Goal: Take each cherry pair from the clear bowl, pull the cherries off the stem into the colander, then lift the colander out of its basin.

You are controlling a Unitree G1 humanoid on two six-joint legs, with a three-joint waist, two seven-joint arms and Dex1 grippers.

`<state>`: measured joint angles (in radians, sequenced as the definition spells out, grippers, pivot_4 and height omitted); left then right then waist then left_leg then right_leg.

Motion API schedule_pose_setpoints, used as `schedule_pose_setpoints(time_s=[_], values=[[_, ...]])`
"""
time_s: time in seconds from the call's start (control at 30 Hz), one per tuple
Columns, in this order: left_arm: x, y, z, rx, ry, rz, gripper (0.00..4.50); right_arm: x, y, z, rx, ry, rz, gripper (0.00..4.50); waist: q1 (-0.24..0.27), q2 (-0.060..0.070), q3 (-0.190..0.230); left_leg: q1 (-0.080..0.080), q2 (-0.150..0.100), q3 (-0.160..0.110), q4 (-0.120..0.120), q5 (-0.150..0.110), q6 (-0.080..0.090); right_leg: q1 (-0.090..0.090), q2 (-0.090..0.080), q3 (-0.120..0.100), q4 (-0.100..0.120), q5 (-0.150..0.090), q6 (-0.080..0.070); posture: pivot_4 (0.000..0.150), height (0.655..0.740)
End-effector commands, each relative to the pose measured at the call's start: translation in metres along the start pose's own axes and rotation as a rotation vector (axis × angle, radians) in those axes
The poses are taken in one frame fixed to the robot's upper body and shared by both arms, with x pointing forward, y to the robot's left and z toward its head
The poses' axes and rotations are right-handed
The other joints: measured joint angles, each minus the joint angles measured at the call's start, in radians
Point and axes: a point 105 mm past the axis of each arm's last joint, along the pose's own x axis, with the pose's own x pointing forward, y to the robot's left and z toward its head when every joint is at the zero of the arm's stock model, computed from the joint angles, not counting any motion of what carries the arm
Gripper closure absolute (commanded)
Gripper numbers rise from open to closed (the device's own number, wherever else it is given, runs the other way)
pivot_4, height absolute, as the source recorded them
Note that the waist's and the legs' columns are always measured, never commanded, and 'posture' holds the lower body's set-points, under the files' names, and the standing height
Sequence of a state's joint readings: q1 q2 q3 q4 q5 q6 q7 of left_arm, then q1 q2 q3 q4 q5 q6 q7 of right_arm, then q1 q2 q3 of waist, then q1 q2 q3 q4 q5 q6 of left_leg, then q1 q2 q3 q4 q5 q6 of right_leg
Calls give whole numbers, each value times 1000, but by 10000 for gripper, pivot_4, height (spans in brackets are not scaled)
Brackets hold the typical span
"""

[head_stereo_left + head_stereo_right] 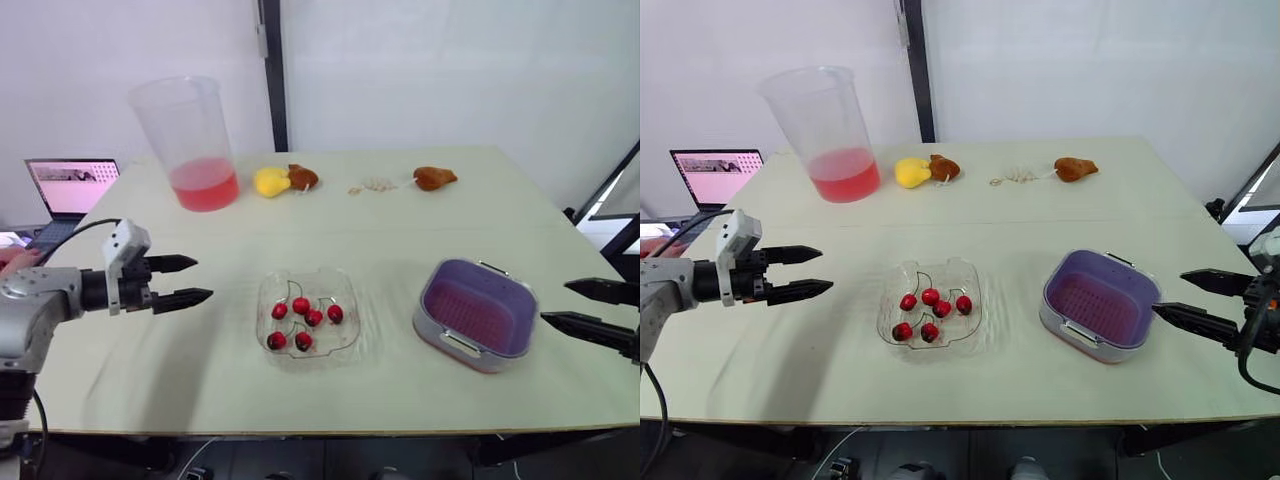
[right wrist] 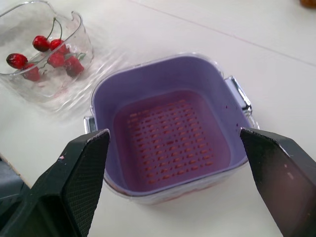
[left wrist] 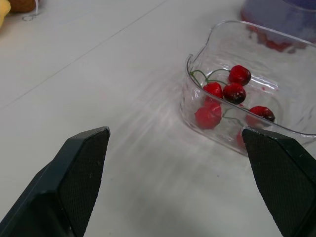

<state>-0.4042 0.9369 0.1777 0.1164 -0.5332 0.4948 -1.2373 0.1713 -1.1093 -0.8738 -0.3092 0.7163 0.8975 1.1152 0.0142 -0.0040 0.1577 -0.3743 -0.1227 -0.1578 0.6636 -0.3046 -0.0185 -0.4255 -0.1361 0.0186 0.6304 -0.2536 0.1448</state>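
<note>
Cherries [image 1: 305, 322] in clear bowl [image 1: 343, 346], colander [image 1: 476, 312] nearby

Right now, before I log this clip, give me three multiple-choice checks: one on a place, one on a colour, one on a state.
1. Where is the bowl relative to the colander?
A. inside it
B. on the robot's left of it
C. on the robot's right of it

2. What colour is the colander?
A. purple
B. green
C. orange

3. How are the left gripper and the right gripper?
A. left shut on a cherry
B. right shut on the colander
C. both open, holding nothing

Answers: 1 B, the bowl sits mid-table, the colander apart from it toward the right gripper; 2 A, its walls and slotted floor are purple; 3 C, each pair of fingers is spread with nothing between them.
</note>
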Motion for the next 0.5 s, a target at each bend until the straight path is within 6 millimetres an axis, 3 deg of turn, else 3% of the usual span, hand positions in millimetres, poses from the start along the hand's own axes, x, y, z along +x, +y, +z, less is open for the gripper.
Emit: schedule_pose_setpoints(time_s=[0.03,0.33,0.5], values=[[-2,4,14,42,-46,29,0,-4,0,12,-42,-51,-18,425,-1,0,0,0,0,0,0,0,0,0,0,0,0,0,0,1500,7400],[-3,1,14,37,-44,23,0,-3,-4,27,-55,-113,-21,425,-2,0,0,0,0,0,0,0,-1,0,0,0,0,0,0,1500,7400],[0,9,11,94,-61,121,0,7,0,30,-65,-96,-41,425,-2,0,0,0,0,0,0,0,-1,0,0,0,0,0,0,1500,7400]])
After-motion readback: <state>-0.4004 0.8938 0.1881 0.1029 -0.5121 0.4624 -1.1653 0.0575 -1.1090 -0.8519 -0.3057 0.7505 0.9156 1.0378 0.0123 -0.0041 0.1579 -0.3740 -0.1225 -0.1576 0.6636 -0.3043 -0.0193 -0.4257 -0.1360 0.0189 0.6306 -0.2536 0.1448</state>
